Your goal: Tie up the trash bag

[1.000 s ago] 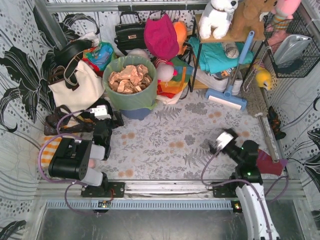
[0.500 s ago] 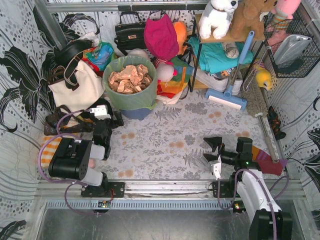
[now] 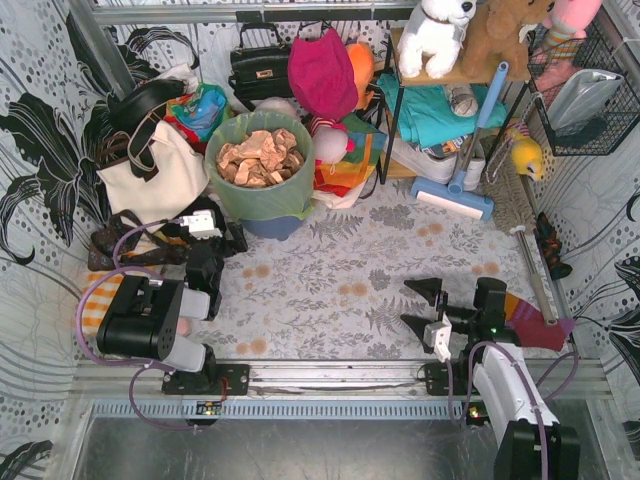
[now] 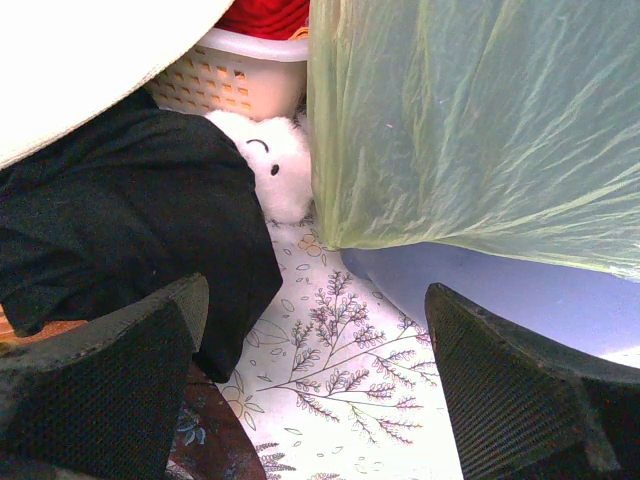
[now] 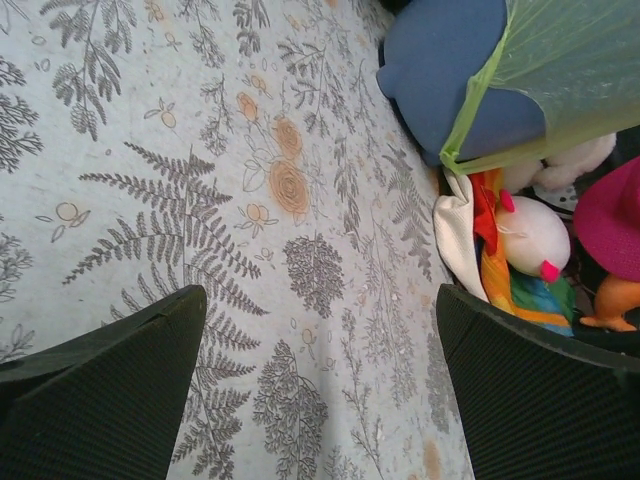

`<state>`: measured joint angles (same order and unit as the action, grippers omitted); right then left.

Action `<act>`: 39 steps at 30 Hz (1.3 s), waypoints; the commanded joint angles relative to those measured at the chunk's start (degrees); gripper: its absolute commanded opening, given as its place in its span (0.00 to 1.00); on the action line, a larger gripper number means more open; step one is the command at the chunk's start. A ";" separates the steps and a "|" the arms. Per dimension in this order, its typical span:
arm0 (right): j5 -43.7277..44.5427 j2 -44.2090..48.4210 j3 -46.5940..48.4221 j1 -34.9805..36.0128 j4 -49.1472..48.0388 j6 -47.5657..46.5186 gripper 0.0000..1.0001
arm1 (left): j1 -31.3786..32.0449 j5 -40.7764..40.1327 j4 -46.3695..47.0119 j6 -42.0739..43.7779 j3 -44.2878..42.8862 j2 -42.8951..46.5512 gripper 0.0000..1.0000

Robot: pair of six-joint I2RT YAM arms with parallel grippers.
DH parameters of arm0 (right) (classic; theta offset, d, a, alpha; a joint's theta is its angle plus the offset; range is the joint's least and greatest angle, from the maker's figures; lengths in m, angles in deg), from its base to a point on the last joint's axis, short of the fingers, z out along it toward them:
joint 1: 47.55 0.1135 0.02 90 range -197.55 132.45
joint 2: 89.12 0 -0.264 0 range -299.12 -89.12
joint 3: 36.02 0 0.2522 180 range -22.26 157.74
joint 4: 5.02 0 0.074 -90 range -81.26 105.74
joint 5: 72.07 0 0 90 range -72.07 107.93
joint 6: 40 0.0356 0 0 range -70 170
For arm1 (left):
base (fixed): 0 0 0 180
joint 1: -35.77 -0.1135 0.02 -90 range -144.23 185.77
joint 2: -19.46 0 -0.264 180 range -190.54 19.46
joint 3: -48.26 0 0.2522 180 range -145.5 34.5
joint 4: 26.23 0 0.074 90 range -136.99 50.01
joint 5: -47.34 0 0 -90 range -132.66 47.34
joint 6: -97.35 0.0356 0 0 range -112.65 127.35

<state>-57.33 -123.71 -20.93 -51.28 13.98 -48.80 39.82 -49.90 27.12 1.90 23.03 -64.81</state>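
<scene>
Left jaws and right jaws gape apart, empty. The trash bag sits just ahead of the left jaws, rightward, and well beyond the right jaws.

The left arm is a chunky black box-shaped housing with a pale grey cylindrical joint. It sits on a black bolted base plate, a lilac cable loops around it, and a small white block sits near its tip. The right arm has a glossy white curved link between black joints, one of which carries a tiny green light. The left gripper and right gripper both end in black wedge-shaped fingers with finely cross-hatched faces.
</scene>
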 commanded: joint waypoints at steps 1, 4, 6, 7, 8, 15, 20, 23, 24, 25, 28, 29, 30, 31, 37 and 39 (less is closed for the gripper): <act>-4.52 -1.01 -0.55 -0.43 2.89 2.91 0.97 | -0.46 0.21 2.35 0.71 -0.79 0.06 0.98; -5.61 -3.73 2.98 -0.40 3.16 3.46 0.97 | -0.45 0.20 2.30 0.71 -0.82 0.01 0.98; -6.37 -5.82 4.89 -0.32 2.66 3.97 0.97 | -0.45 0.24 2.31 0.71 -0.77 0.04 0.98; -7.25 -6.77 5.53 -0.23 1.63 4.61 0.97 | -0.45 0.22 2.31 0.71 -0.85 0.02 0.98; -8.00 -7.41 6.36 -0.18 0.56 5.25 0.97 | -0.45 0.21 2.31 0.71 -0.78 0.04 0.98; -10.76 -11.81 13.87 0.55 3.61 7.33 0.97 | -0.45 0.21 2.35 0.70 -0.74 0.00 0.98; -15.10 -14.43 20.01 0.74 8.53 14.92 0.97 | -0.45 0.21 2.31 0.66 -0.76 0.06 0.98; -16.91 -16.13 24.93 0.66 9.96 22.81 0.97 | -0.45 0.21 2.19 0.70 -0.75 0.07 0.98; -17.07 -16.50 26.49 0.67 10.13 27.10 0.97 | -0.43 0.21 2.26 0.71 -0.77 0.00 0.98; -16.95 -16.95 28.81 0.67 10.29 29.88 0.97 | -0.45 0.21 2.30 0.71 -0.84 0.00 0.98; -15.92 -18.62 32.96 0.47 7.38 41.24 0.97 | -0.45 0.21 2.27 0.67 -0.76 0.07 0.98; -15.17 -19.52 33.94 0.40 2.46 49.46 0.97 | -0.45 0.21 2.29 0.70 -0.80 0.07 0.98; -13.74 -20.50 34.57 0.40 -3.31 58.47 0.97 | -0.45 0.21 2.27 0.68 -0.76 0.07 0.98; -11.53 -21.46 34.41 0.40 -12.39 70.41 0.97 | -0.45 0.21 2.29 0.70 -0.75 0.13 0.98; 1.04 -23.40 28.62 -0.40 -58.37 111.67 0.97 | -0.45 0.26 2.31 0.73 -0.80 0.07 0.98; 7.06 -22.39 28.82 -0.39 -56.90 112.46 0.97 | -0.45 0.19 2.29 0.71 -0.71 0.07 0.98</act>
<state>-59.72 -147.75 8.46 -51.23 -25.12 42.91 39.82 -49.90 27.12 1.90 23.03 -64.81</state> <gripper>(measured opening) 0.969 0.979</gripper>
